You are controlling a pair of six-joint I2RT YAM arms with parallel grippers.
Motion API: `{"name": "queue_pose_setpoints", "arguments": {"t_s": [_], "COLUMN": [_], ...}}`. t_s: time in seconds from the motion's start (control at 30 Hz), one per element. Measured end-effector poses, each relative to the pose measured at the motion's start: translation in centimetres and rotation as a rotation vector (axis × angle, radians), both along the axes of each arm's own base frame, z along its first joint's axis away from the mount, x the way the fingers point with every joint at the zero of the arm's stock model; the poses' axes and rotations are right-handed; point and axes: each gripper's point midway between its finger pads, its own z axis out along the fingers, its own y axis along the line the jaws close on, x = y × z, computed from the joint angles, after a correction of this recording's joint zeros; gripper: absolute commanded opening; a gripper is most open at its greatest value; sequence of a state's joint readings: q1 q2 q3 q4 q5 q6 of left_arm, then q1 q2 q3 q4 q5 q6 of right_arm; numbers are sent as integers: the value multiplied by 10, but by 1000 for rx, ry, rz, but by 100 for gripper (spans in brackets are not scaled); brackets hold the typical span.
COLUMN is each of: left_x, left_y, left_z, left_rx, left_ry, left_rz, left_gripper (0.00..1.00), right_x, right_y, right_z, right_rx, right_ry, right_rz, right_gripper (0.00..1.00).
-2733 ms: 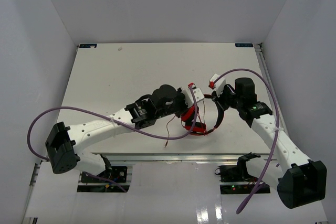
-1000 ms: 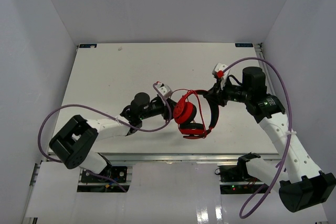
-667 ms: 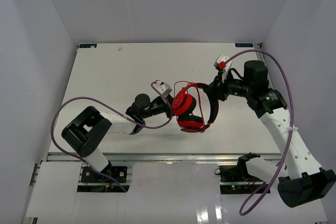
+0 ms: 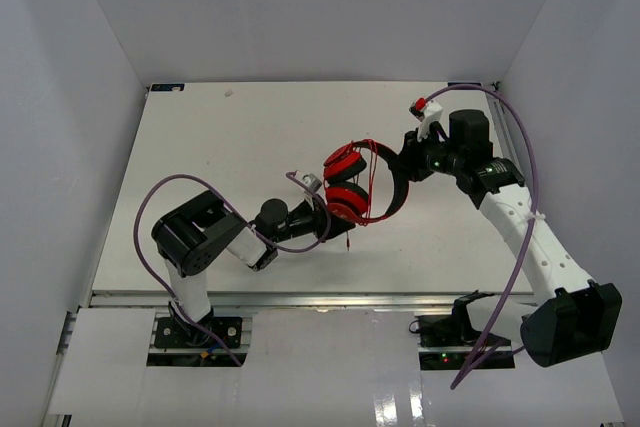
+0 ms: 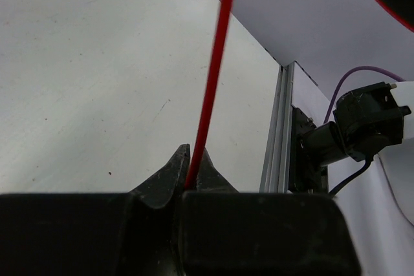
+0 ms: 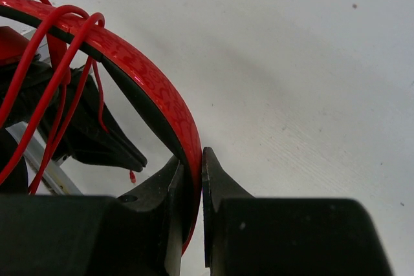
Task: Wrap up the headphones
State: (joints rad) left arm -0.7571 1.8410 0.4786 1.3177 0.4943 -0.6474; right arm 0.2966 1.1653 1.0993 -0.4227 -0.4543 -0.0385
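Top view: right gripper [image 4: 407, 168] is holding the headphones [image 4: 349, 183] over the table [image 4: 200, 137], right of centre; left gripper [image 4: 318, 222] is sitting just beside the lower earcup [image 4: 347, 201]. Left wrist: jaws are pinching the thin red cable [image 5: 210, 88], drawn taut. Right wrist: jaws are clamping the headband [image 6: 152, 85]. Several cable turns are already crossing it, so wrapping looks partly done, with a tail remaining. Versus 0.7 s ago, headphones are sitting farther up the table and the left arm is folding tighter.

The counter [image 4: 200, 147] is white, matte and rectangular, with faint dark specks across its surface and a small smudge [image 4: 228, 93] near the far left corner. A metal rail [image 4: 330, 299] runs along its near edge. Whether the headphones [image 4: 350, 192] touch the counter cannot be determined.
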Motion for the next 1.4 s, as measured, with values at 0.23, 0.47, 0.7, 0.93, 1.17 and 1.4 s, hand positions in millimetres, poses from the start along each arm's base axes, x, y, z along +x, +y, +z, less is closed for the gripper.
{"name": "queue_pose_setpoints", "arguments": {"t_s": [0.23, 0.47, 0.7, 0.93, 1.17, 1.4], "left_x": [-8, -3, 1, 14, 22, 18], "left_y": [-1, 10, 13, 1, -10, -17], "left_z": [-14, -24, -20, 8, -2, -31], "left_rx": [20, 39, 35, 5, 66, 113], "left_ry": [39, 55, 41, -31, 1, 77], "left_rz": [43, 119, 150, 146, 125, 85], "left_gripper": [0, 0, 4, 10, 15, 34], "right_x": [22, 32, 43, 61, 81, 106], "right_y": [-10, -16, -23, -24, -17, -24], "right_z": [-39, -71, -100, -123, -151, -178], "right_rx": [-16, -42, -78, -114, -146, -217], "right_ry": [133, 226, 287, 300, 330, 321], "right_rz": [-175, -272, -346, -401, -426, -494], "right_gripper": [8, 8, 8, 8, 8, 8]}}
